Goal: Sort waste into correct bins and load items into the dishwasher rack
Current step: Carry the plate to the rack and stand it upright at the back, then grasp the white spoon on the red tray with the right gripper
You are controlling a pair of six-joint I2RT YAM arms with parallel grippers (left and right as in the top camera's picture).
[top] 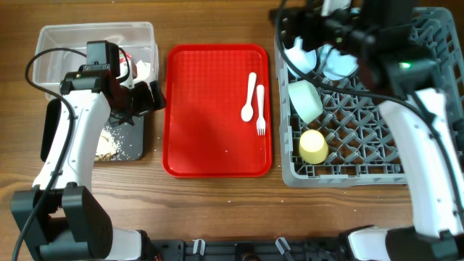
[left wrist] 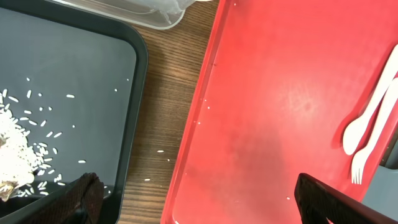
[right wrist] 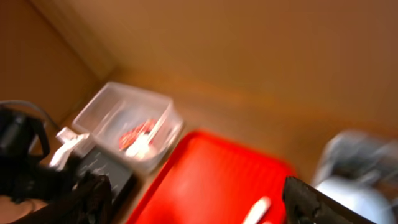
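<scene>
Left gripper (left wrist: 196,186) is standing wide open, dark fingers (left wrist: 87,193) gripping nothing. It is hanging over the gap between the black tray (left wrist: 74,68) and the red serving tray (left wrist: 273,93).

The black tray is showing a smooth matte floor and a rounded rim. It is carrying scattered white grains and a crumbly white-and-brown heap of food scraps (left wrist: 12,149). A strip of wood-grain table (left wrist: 165,112) is separating the two trays. The red serving tray is looking flat, glossy and finely textured. The white plastic spoon (left wrist: 367,121) and fork (left wrist: 364,158) are lying just beside each other near its far-right side.

Right gripper (right wrist: 196,186): the wrist view is smearing with blur, but the fingers are reading as wide apart, nothing between them. Overhead, it is sitting above the far-left corner of the dishwasher rack (top: 370,145), a grey lattice crate.

The rack is holding a pale green bowl (top: 304,100) tipped on its side, a round yellow cup (top: 313,146), and pale blue ware (top: 339,64) half hidden under the arm; whether plate or bowl I cannot tell.

The clear tub (top: 51,43) is holding the red wrapper (right wrist: 140,134) and the crumpled tissue (top: 143,70).
</scene>
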